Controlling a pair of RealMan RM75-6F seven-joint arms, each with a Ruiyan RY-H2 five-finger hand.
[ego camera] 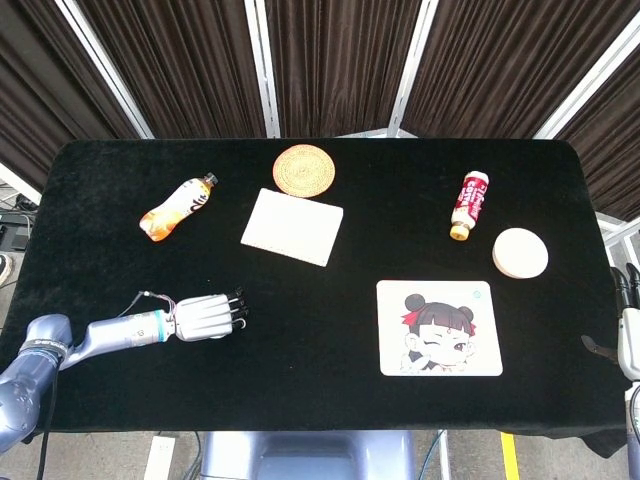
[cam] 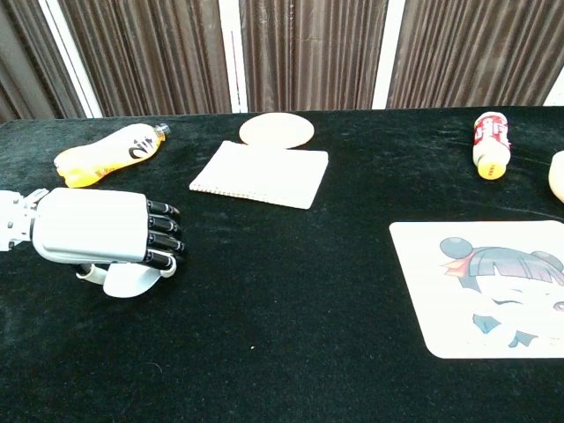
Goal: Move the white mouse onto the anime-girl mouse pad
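The white mouse (cam: 130, 281) lies on the black table near the front left, mostly covered by my left hand (cam: 100, 238). That hand lies palm-down over it with the dark fingers curled around its front, gripping it. In the head view my left hand (ego camera: 205, 317) hides the mouse completely. The anime-girl mouse pad (ego camera: 439, 327) lies flat at the front right, well apart from the mouse, and is cut off at the right in the chest view (cam: 485, 286). My right hand (ego camera: 626, 325) hangs at the table's right edge, fingers up, holding nothing.
An orange drink bottle (ego camera: 178, 207) lies at the back left. A cream notebook (ego camera: 292, 226) and a woven round coaster (ego camera: 304, 170) are at the back middle. A red bottle (ego camera: 468, 204) and a round white disc (ego camera: 520, 253) lie behind the pad.
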